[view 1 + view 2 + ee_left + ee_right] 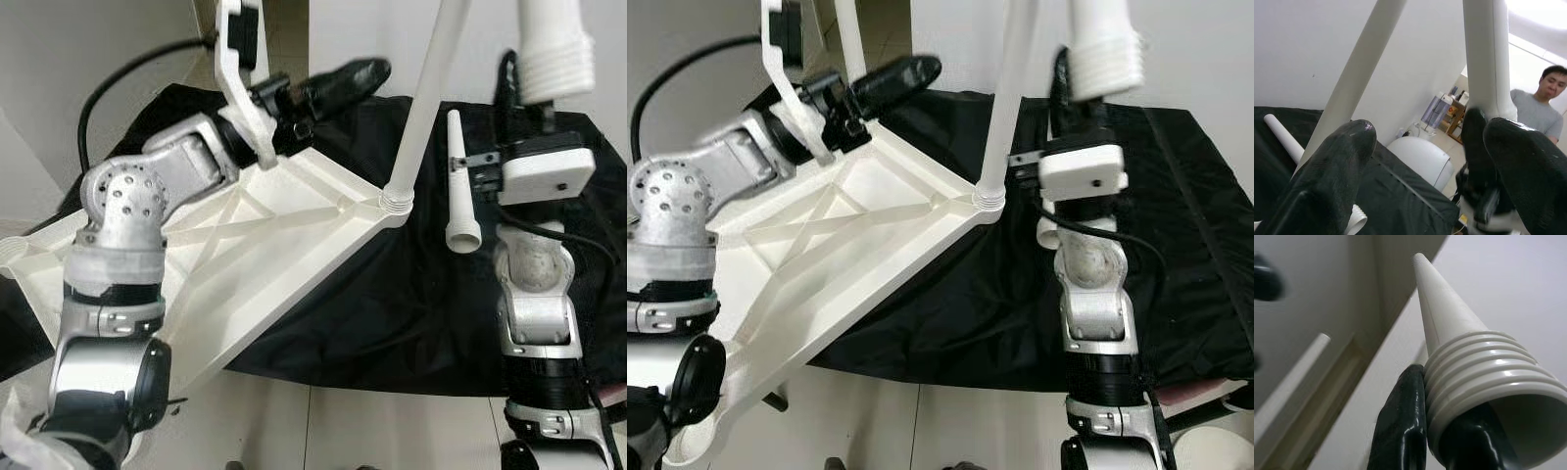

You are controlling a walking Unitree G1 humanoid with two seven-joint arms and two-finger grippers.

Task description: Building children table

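While the right gripper clamps a threaded table leg above the white tabletop, the left gripper stands wide open beside an upright leg.

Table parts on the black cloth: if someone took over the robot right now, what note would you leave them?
Left gripper: fingers spread, at the far corner of the upturned table top, beside a standing leg; I cannot tell if that leg is screwed in.
Right gripper: fingers shut on a threaded leg, held up in the air.
Done: two legs stand in corner sockets.
Left: fit the held leg, then the spare leg lying on the black cloth.
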